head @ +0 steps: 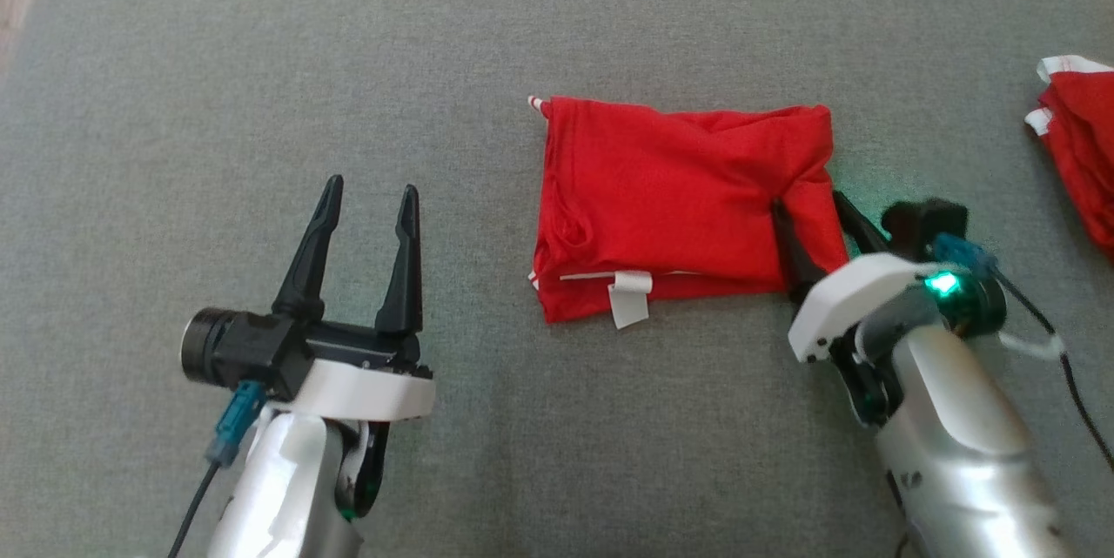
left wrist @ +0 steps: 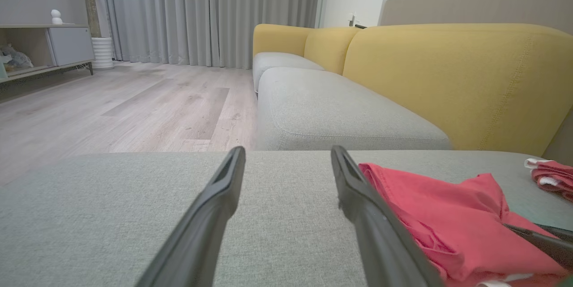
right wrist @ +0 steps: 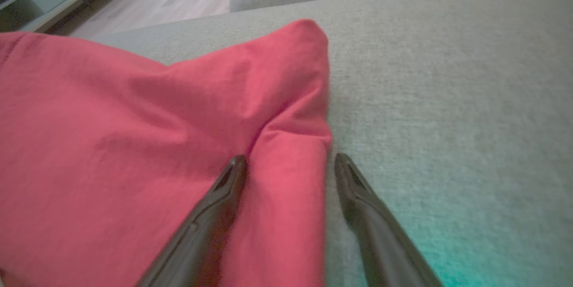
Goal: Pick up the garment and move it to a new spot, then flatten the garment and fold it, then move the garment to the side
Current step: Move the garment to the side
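Seems down to the last step, with the red garment (head: 679,210) folded into a rough rectangle midway on the grey sofa cushion (head: 261,62). Straddles its right near corner with the right pincer (head: 809,203), spread wide, gripping nothing. Holds the left pincer (head: 372,185) equally spread, empty, off left. Next: close on all layers, then slide sideways.

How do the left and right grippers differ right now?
Position: the left gripper is over bare grey cushion, apart from the red garment; the right gripper straddles a raised fold at the garment's right edge.
Aim: in the head view the left gripper points roughly straight up, while the right gripper leans up-left.
Shared: both are open, and neither is clamped on cloth.
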You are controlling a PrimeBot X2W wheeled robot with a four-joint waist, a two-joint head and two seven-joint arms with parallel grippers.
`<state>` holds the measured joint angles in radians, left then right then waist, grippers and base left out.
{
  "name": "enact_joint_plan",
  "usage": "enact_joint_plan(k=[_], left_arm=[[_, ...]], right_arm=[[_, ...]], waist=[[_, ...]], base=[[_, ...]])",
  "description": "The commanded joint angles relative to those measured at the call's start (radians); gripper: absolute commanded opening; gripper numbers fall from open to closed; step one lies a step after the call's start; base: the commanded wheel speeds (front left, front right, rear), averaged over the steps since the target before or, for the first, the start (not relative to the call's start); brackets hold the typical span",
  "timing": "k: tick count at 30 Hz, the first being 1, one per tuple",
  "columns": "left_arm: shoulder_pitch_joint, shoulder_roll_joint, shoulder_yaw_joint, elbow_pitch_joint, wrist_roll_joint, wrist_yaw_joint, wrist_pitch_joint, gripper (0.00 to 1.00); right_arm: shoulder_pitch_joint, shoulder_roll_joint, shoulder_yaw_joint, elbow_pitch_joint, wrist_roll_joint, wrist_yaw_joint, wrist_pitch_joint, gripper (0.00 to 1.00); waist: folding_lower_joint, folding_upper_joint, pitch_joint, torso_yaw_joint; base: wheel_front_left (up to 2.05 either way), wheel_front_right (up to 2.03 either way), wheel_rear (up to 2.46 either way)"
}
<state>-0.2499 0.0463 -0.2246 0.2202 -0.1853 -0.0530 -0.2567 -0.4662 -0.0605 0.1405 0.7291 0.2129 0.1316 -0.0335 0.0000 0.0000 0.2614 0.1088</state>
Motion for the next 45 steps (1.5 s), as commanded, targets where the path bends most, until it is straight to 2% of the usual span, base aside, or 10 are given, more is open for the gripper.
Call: enact_joint_plan(k=[1, 2, 3, 10, 17, 23, 24, 30, 36, 45], left_arm=[[-0.034, 0.004, 0.028, -0.03, 0.003, 0.002, -0.005, 1.0], [-0.032, 0.004, 0.03, -0.03, 0.004, 0.002, -0.005, 1.0], [-0.03, 0.004, 0.032, -0.029, 0.005, 0.003, -0.005, 1.0], [-0.011, 0.004, 0.041, -0.033, 0.016, 0.005, -0.005, 1.0], [0.012, 0.004, 0.048, -0.043, 0.021, 0.01, -0.005, 1.0], [0.018, 0.004, 0.051, -0.051, 0.026, 0.008, -0.005, 1.0], [0.018, 0.004, 0.051, -0.051, 0.026, 0.008, -0.005, 1.0], [0.009, 0.004, 0.051, -0.054, 0.035, 0.0, -0.005, 1.0], [-0.011, 0.004, 0.051, -0.053, 0.047, -0.011, -0.005, 1.0], [-0.037, 0.004, 0.056, -0.044, 0.052, -0.022, -0.005, 1.0]], right_arm=[[-0.019, 0.01, 0.055, 0.018, 0.005, -0.001, 0.02, 0.76], [-0.027, 0.01, 0.067, 0.029, 0.002, -0.001, 0.016, 0.06], [-0.034, 0.01, 0.077, 0.036, -0.003, -0.001, 0.008, 0.0], [-0.067, 0.01, 0.052, 0.046, -0.108, -0.001, -0.074, 0.0], [-0.065, -0.011, -0.007, -0.048, -0.28, -0.001, -0.073, 0.0], [-0.058, -0.125, 0.001, -0.196, -0.323, -0.001, -0.006, 0.0], [-0.058, -0.125, 0.001, -0.196, -0.323, -0.001, -0.006, 0.0], [-0.07, -0.291, 0.002, -0.28, -0.29, -0.001, 0.07, 0.0], [-0.108, -0.426, -0.046, -0.269, -0.277, -0.001, 0.112, 0.0], [-0.148, -0.534, -0.15, -0.198, -0.306, -0.001, 0.141, 0.0]], waist=[[0.0, 0.0, -0.003, 0.0], [0.0, 0.0, -0.005, 0.0], [0.0, 0.0, -0.009, -0.002], [0.0, 0.0, -0.053, -0.037], [0.0, 0.0, -0.095, -0.1], [0.0, 0.0, -0.094, -0.138], [0.0, 0.0, -0.094, -0.138], [0.0, 0.0, -0.061, -0.15], [0.0, 0.0, -0.012, -0.142], [0.0, 0.0, 0.046, -0.124]], base=[[0.0, 0.0, 0.0], [0.0, 0.0, 0.0], [0.0, 0.0, 0.0], [0.0, 0.0, 0.0], [0.0, 0.0, 0.0], [0.0, 0.0, 0.0], [0.0, 0.0, 0.0], [0.0, 0.0, 0.0], [0.0, 0.0, 0.0], [0.0, 0.0, 0.0]])
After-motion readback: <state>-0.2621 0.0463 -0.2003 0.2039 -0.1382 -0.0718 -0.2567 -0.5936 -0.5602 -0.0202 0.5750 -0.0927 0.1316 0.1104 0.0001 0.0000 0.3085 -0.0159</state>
